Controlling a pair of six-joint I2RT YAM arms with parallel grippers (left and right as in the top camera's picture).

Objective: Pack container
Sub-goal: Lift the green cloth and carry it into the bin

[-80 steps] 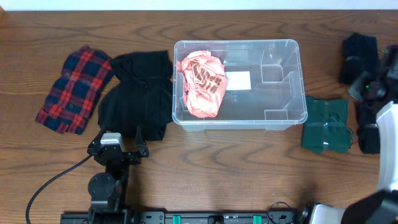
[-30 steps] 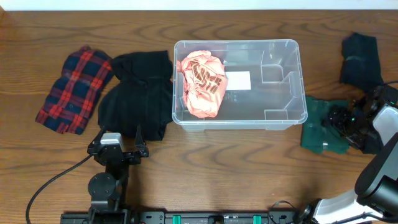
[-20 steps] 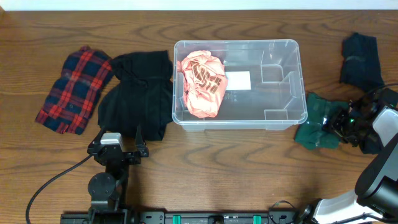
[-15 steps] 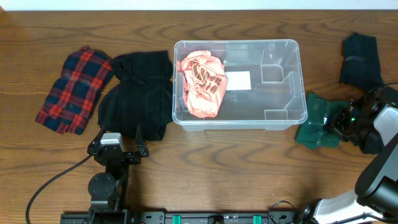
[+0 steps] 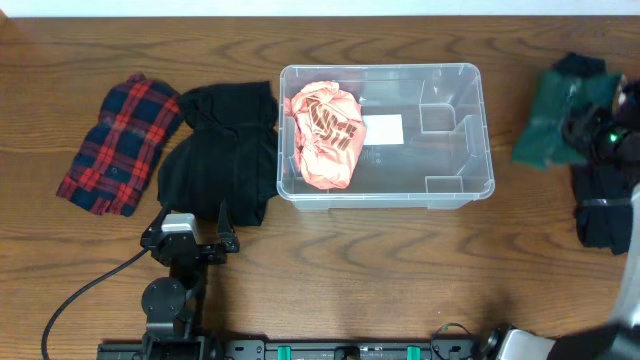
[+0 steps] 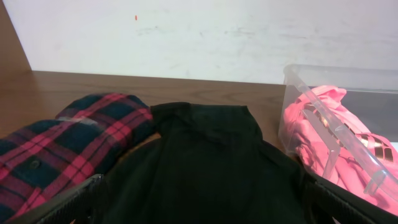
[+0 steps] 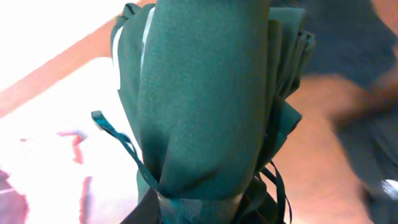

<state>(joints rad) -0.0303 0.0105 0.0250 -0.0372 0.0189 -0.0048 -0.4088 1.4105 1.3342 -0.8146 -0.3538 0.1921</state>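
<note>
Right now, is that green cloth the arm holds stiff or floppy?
Probably floppy: the green cloth hangs in soft folds, thin ties dangling. Likely light, since one pinch seems to carry the whole bundle. Those ties might snag.

One container (image 5: 385,199) on the bench (image 5: 400,270). Six cloths in all — one pink cloth (image 5: 325,125), one red plaid cloth (image 5: 120,145), one black cloth (image 5: 220,150), one green cloth (image 5: 545,125), two dark navy cloths (image 5: 578,64) far right.
</note>
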